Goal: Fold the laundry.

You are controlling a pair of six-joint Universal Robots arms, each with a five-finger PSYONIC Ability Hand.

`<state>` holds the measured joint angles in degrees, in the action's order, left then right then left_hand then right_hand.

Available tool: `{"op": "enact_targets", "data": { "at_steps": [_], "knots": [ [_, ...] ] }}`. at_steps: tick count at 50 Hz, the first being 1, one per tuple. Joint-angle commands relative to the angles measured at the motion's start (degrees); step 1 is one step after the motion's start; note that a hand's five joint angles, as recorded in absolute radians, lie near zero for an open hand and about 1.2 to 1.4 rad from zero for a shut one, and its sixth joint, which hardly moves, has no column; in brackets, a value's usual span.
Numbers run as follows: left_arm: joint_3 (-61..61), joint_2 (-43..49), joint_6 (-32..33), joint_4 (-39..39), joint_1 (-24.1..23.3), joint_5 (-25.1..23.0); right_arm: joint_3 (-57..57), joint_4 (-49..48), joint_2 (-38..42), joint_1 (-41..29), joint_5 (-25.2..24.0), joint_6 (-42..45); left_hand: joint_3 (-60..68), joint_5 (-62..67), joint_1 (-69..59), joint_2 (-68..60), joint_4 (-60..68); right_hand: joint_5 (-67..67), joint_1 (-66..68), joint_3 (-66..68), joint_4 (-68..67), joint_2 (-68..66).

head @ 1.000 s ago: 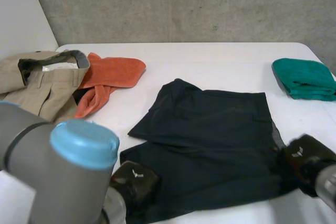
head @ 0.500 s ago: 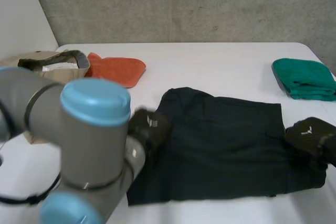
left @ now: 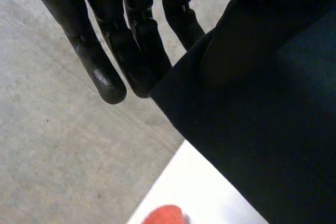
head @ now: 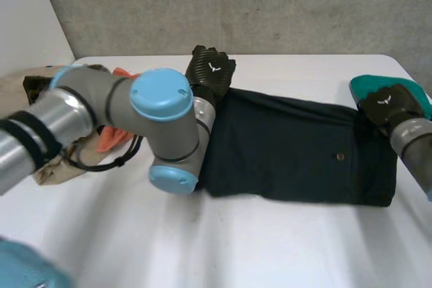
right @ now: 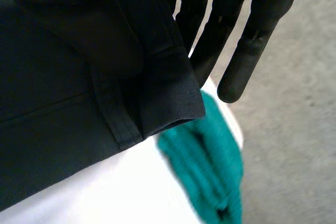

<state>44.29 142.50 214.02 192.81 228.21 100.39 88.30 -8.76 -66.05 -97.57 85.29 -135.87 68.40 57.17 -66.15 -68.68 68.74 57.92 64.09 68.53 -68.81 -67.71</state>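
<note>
Dark navy shorts (head: pixel 297 146) lie folded over into a long band across the table's middle. My left hand (head: pixel 210 72) is at the band's far left corner and my right hand (head: pixel 390 104) at its far right corner. In the left wrist view the straight fingers (left: pixel 105 77) reach past the cloth's corner (left: pixel 252 108), which runs up under the palm, pinched. The right wrist view is alike: straight fingers (right: pixel 247 51) stand beyond the hemmed corner (right: pixel 157 93) held at the palm. Both corners are lifted well off the table.
A folded green cloth (head: pixel 364 85) lies just behind my right hand, close under the held corner (right: pixel 215 166). An orange towel (head: pixel 111 138) and beige trousers (head: pixel 20 89) lie at the left, partly behind my left arm. The white table (head: pixel 223 241) is bare in front.
Both hands have carried the shorts' near edge away from me to the far edge, folding the garment over itself. The left arm swung across the left pile.
</note>
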Motion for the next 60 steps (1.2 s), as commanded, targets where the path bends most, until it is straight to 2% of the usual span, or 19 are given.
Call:
{"op": "enact_targets", "data": {
  "at_steps": [1,3,4,5,6,7,8,14,18,23,32,37,38,39,45,51,55,59,60],
  "knots": [
    [-12.0,11.1,3.1,1.3,0.8,0.2,-5.1,-11.7,8.6,-1.7,1.4,0.4,11.6,12.8,-13.9,-11.3,11.3,12.1,15.9,11.5,-11.2,-12.3],
    [-13.7,13.1,3.0,1.8,0.9,0.2,-6.1,-13.8,10.2,-1.8,1.4,0.3,11.6,12.8,-13.9,-11.3,11.3,12.1,15.9,11.5,-11.2,-12.3],
    [-13.8,13.3,3.0,2.0,0.9,0.2,-6.7,-15.4,11.4,-1.8,1.4,0.2,5.5,6.7,-7.7,-5.2,5.1,-15.2,-11.3,-15.8,16.1,15.0],
    [-13.6,13.6,3.0,2.6,0.9,0.4,-6.9,-16.2,11.7,-1.9,1.6,0.2,-22.1,-20.8,19.8,22.4,-22.4,-32.3,-28.4,-32.9,33.2,32.0],
    [-13.4,13.6,3.2,2.7,0.8,0.6,-7.1,-16.6,12.0,-2.0,1.8,0.2,-41.3,-40.1,39.1,41.6,-41.7,-46.8,-42.9,-47.4,47.6,46.5],
    [-13.1,13.5,3.3,2.7,0.8,1.0,-7.1,-17.1,12.1,-2.2,2.1,0.1,-53.5,-52.3,51.3,53.8,-53.9,-57.9,-54.1,-58.5,58.8,57.7],
    [-12.8,13.3,3.3,2.7,0.8,1.2,-6.9,-17.0,12.0,-2.3,2.2,0.0,-58.4,-57.2,56.1,58.7,-58.7,-57.9,-54.1,-58.5,58.8,57.7],
    [-6.8,6.7,2.7,2.3,0.0,3.9,-3.3,-15.0,8.4,-2.3,2.3,-0.5,-58.4,-57.2,56.1,58.7,-58.7,-57.9,-54.1,-58.5,58.8,57.7],
    [2.3,-0.5,2.3,2.3,0.0,4.4,1.6,-7.9,1.8,-1.7,2.2,-0.9,-58.4,-57.2,56.1,58.7,-58.7,-57.9,-54.1,-58.5,58.8,57.7],
    [14.7,-8.0,0.7,2.6,-0.3,4.0,7.4,2.7,-4.4,-1.0,1.2,-7.6,-58.4,-57.2,56.1,58.7,-58.7,-57.9,-54.1,-58.5,58.8,57.7],
    [28.1,-15.1,-5.7,2.8,-1.0,3.8,12.8,4.6,-4.4,2.0,-2.8,-12.5,-58.4,-57.2,56.1,58.7,-58.7,-51.0,-47.1,-51.6,51.8,50.7],
    [29.1,-15.2,-6.3,2.8,-1.0,3.9,12.4,2.7,-1.5,3.9,-3.6,-12.2,-58.4,-57.2,56.1,58.7,-58.7,-23.9,-20.1,-24.5,24.8,23.7],
    [29.1,-15.2,-6.3,2.8,-0.9,3.9,12.0,2.0,-0.5,4.3,-3.1,-11.9,-58.4,-57.2,56.1,58.7,-58.7,7.1,10.9,6.5,-6.2,-7.3],
    [29.1,-15.2,-6.3,2.8,-0.9,4.0,11.6,1.7,-0.1,4.6,-2.7,-11.4,-58.4,-57.2,56.1,58.7,-58.7,12.0,15.9,11.4,-11.1,-12.2],
    [30.1,-18.4,-6.3,2.1,-0.7,4.1,11.5,-1.5,-1.9,6.2,4.3,-0.3,-58.4,-57.2,56.1,58.7,-58.7,12.1,15.9,11.5,-11.2,-12.3],
    [33.1,-22.3,-6.4,2.1,-0.5,3.9,12.1,-8.9,-3.9,6.2,7.3,12.2,-58.4,-57.2,56.1,58.7,-58.7,12.1,15.9,11.5,-11.2,-12.3],
    [34.8,-23.6,-6.5,2.2,-0.4,4.1,11.2,-14.4,-4.4,0.6,4.8,15.5,-58.4,-57.2,56.1,58.7,-58.7,12.1,15.9,11.5,-11.2,-12.3],
    [36.7,-24.7,-6.5,2.2,-0.3,4.1,10.3,-20.0,-4.0,-9.5,-2.8,15.3,-58.4,-57.2,56.1,58.7,-58.7,12.1,15.9,11.5,-11.2,-12.3],
    [37.0,-24.9,-6.6,2.3,-0.2,4.2,10.4,-21.8,-3.7,-12.4,-7.0,15.4,-58.4,-57.2,56.1,58.7,-58.7,12.1,15.9,11.5,-11.2,-12.3]
  ]
}}
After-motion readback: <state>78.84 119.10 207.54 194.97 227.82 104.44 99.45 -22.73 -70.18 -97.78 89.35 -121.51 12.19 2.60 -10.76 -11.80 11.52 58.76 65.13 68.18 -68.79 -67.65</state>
